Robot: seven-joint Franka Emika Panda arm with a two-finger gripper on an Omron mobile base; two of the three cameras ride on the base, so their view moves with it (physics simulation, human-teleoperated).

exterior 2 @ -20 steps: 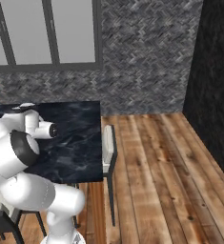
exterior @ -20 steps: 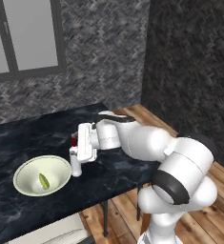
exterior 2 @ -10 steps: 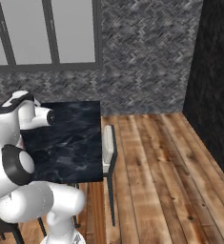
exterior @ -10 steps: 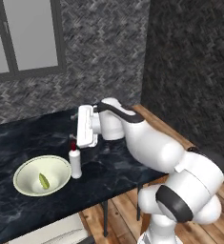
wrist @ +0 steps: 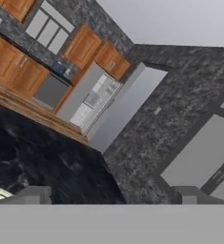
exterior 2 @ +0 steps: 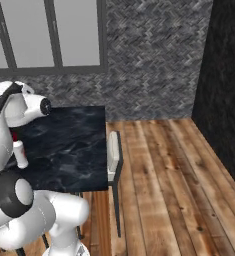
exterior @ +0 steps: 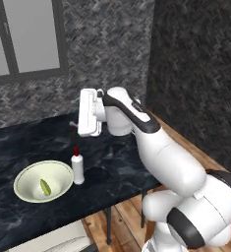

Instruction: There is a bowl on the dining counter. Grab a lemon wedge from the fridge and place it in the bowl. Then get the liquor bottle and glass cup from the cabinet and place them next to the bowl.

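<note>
You have one bowl point(exterior: 42, 181) holding one lemon wedge point(exterior: 45, 187). One liquor bottle point(exterior: 78, 168) stands beside it, and two chairs sit nearby.

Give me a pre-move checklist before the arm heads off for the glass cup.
1. Lemon wedge in the bowl: ok, it lies on the bowl's floor.
2. Liquor bottle placed next to the bowl: ok, upright on the dining counter, just off the rim.
3. Gripper released: ok, jaws open, nothing between them.
4. Gripper clear of the bottle: ok, raised well above the red cap.
5. Glass cup next to the bowl: not ok, not yet on the counter beside it.
6. Bottle touching the bowl's rim: cannot tell from the left base view.
</note>
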